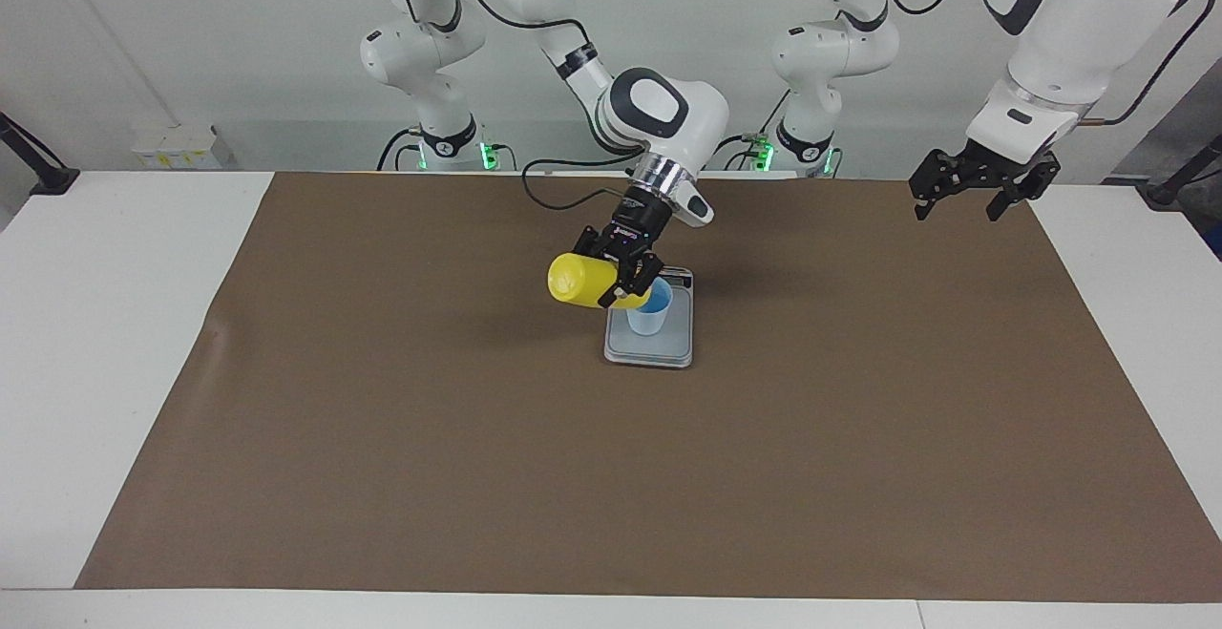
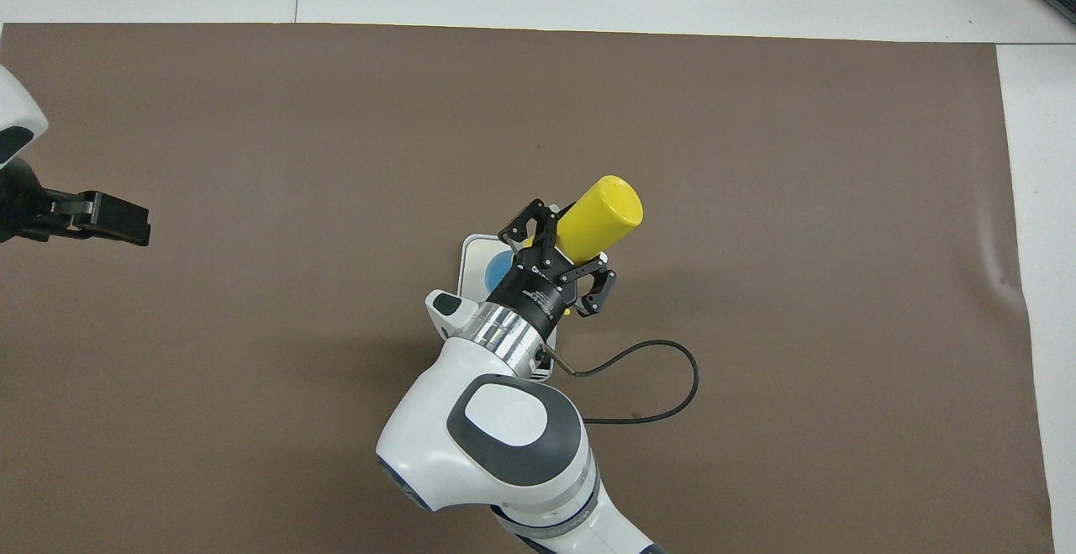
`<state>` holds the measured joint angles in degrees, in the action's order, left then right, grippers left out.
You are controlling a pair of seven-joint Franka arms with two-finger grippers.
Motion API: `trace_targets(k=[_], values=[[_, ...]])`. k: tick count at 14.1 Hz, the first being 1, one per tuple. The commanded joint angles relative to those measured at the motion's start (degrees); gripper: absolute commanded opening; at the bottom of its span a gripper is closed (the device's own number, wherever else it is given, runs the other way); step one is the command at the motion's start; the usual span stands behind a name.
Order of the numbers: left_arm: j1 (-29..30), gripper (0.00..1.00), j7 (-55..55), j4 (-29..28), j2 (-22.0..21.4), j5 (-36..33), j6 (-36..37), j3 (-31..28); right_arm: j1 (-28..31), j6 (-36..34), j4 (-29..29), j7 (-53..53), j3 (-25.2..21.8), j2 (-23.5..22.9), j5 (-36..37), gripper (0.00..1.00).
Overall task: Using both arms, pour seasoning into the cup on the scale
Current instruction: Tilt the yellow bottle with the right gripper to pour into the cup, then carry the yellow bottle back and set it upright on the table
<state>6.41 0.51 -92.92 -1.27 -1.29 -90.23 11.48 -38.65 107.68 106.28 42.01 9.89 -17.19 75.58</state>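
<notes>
The yellow seasoning bottle (image 1: 584,281) lies almost on its side in the air, held by the right gripper (image 1: 630,278). Its fingers (image 1: 609,297) are closed tight around the bottle near the nozzle end. The flat bottom of the bottle sticks out from the fingers toward the right arm's end of the desk (image 1: 115,343). The nozzle points down at the blue cup (image 1: 649,309), which stands just under the fingers. The cup sits on the grey scale (image 1: 649,347), and the scale rests on the brown mat (image 1: 382,438). I think the pour is going on or about to start. What could go wrong? If the nozzle is not right over the cup, seasoning could fall on the scale. If the fingers or bottle bump the cup's rim, the light cup could tip over. A hard squeeze could pour out too much. The left gripper (image 1: 974,192) waits up in the air over the mat's corner, well away from the cup. Its fingers are spread open and hold nothing.
</notes>
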Motion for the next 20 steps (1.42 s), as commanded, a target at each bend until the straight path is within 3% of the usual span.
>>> trace_targets(k=[1,8,16,20], values=[[0.27,1.0,0.46,-1.38,-1.36,0.67,0.32,-0.14,0.95,1.48,2.18,-1.14,0.39,2.42,2.29,0.0],[0.27,1.0,0.46,-1.38,-1.36,0.67,0.32,-0.14,3.85,4.03,1.92,-0.79,0.48,4.79,-1.46,0.0],[0.27,1.0,0.46,-1.38,-1.36,0.67,0.32,-0.23,14.56,4.03,0.08,-0.96,0.39,9.8,-34.05,0.0],[0.27,1.0,0.46,-1.38,-1.36,0.67,0.32,-0.14,18.52,4.03,-0.72,-1.05,0.39,10.16,-44.71,0.0]])
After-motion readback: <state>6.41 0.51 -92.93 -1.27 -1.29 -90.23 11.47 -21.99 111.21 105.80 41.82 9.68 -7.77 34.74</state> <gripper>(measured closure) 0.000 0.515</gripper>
